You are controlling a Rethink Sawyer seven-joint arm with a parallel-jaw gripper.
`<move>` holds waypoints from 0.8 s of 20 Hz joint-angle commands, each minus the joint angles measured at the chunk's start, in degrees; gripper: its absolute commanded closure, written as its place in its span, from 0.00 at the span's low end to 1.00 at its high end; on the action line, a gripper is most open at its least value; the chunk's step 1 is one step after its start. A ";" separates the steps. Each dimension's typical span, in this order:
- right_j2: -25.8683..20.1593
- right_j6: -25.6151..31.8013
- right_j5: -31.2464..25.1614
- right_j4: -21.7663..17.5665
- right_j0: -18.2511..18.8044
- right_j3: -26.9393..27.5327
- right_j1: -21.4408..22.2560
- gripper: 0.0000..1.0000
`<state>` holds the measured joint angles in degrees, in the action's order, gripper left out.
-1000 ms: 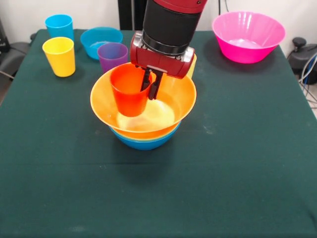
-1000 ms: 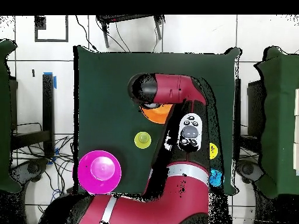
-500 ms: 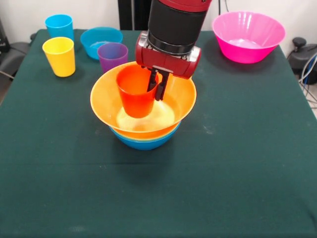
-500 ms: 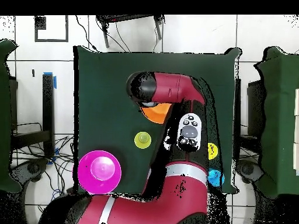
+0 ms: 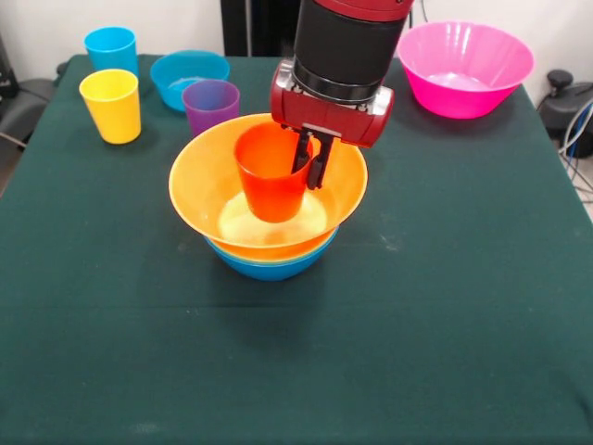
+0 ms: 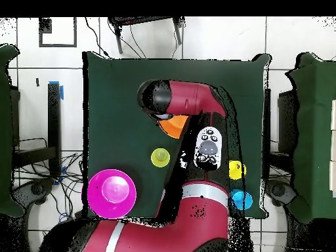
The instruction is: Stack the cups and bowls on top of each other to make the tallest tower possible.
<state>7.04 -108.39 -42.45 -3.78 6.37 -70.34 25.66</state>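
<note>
Pincer: I see my pincer (image 5: 313,165) clamped on the orange cup's (image 5: 271,176) rim.
Orange cup: upright inside the orange-yellow bowl (image 5: 199,181).
Tower: that bowl nests in a blue bowl (image 5: 269,268) on the table (image 5: 445,306).

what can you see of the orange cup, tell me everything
The orange cup is a small tapered tumbler of translucent orange-red plastic, upright, mouth up. The gripper holds it with its jaws shut on the rim's right side, one inside and one outside. It sits within the large orange-yellow bowl, which nests on a blue bowl. Whether its base touches the bowl's floor cannot be told. The overhead view hides it under the arm.
</note>
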 commanded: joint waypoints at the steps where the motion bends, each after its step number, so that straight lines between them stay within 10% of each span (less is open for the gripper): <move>1: -5.44 -5.82 0.02 1.65 -1.15 0.72 -2.00 1.00; 16: -6.47 -2.94 3.28 1.52 1.46 -1.55 -1.88 1.00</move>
<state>6.88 -108.39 -42.44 -3.03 6.48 -70.33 24.80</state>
